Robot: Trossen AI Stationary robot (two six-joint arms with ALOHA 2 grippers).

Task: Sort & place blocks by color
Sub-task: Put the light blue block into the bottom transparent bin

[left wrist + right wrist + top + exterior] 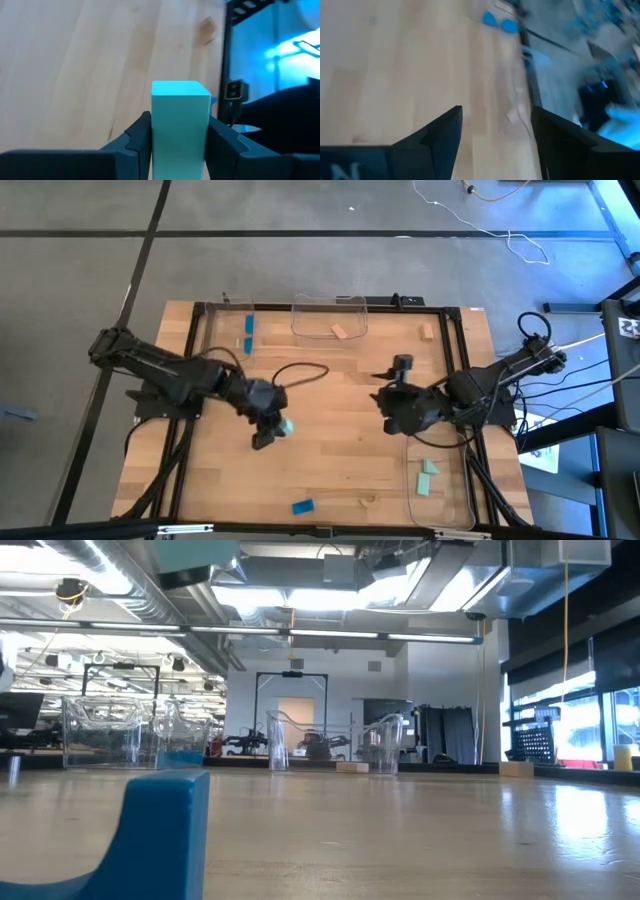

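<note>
My left gripper (pixel 272 432) is over the middle of the table, shut on a pale mint block (pixel 180 125), which also shows beside the gripper in the high view (pixel 286 426). My right gripper (pixel 495 130) is open and holds nothing, hovering over the table's right middle (pixel 392 405). A blue block (pixel 302 506) lies flat near the near edge and looms large in the low view (pixel 150 830). A tan block (pixel 427 332) lies near the far right corner. My left gripper pinches the mint block by two opposite long sides (pixel 156 140), one finger (pixel 137 137) on each side. The block's free end (pixel 180 89) juts out past the fingertips. No part of it shows touching the table.
A clear tray at the far left (pixel 222 330) holds two blue blocks (pixel 249 325). The far middle tray (pixel 330 308) holds a tan block (pixel 340 332). The near right tray (pixel 445 505) holds two mint blocks (pixel 428 468). Black frame rails run along the table's sides.
</note>
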